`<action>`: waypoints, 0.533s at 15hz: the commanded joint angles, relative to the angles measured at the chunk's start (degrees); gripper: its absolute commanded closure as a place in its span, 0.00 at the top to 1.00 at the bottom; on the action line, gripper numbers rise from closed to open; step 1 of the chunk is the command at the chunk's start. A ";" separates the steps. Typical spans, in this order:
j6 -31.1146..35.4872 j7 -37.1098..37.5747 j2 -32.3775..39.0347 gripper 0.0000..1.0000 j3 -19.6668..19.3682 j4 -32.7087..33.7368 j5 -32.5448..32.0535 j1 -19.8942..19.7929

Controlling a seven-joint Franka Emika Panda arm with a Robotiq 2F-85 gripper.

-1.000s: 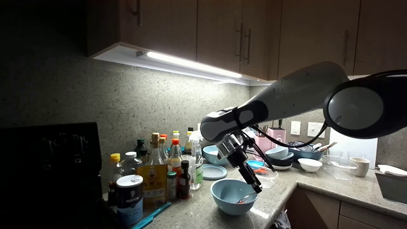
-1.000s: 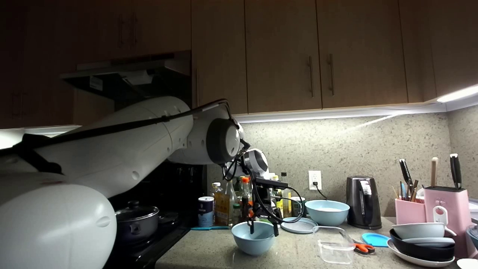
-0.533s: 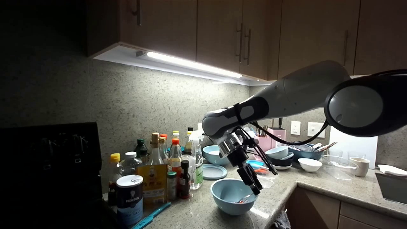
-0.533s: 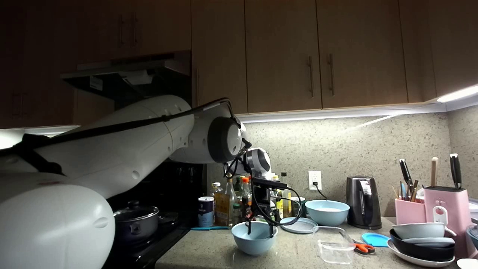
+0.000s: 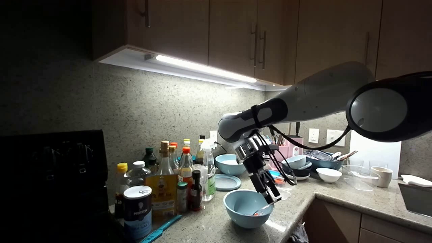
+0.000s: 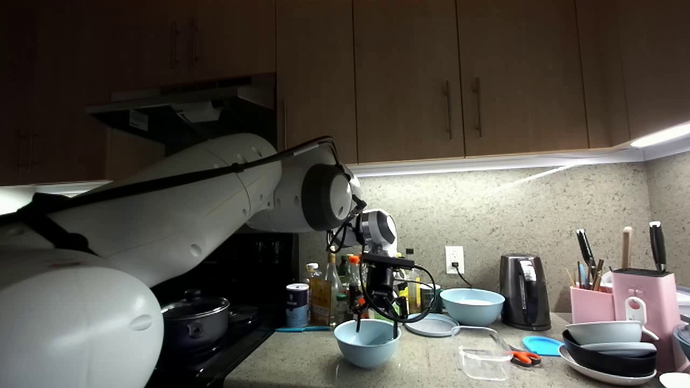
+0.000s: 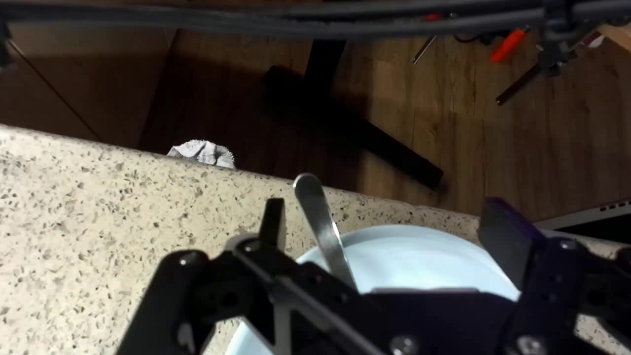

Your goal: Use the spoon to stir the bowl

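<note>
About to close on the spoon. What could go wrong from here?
Closing the open tool may drag the spoon sideways before gripping it: in the wrist view its handle shows well off-centre in the opening. The bowl stands close to the edge of the counter, so a hard push might slide it over.

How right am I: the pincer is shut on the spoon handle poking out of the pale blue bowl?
Only "shut" is wrong: the wrist view shows the pincer open, jaws wide apart. The spoon handle does poke out of the pale blue bowl.
</note>
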 commanded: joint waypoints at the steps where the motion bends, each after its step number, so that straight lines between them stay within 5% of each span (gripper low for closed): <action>1: -1.04 7.01 -3.30 1.00 -0.20 -4.19 3.62 -0.88; 3: 0.93 11.28 -3.70 1.00 -0.46 -4.36 5.39 -1.11; 8: -2.32 7.14 -0.44 1.00 -0.65 0.03 3.05 -0.70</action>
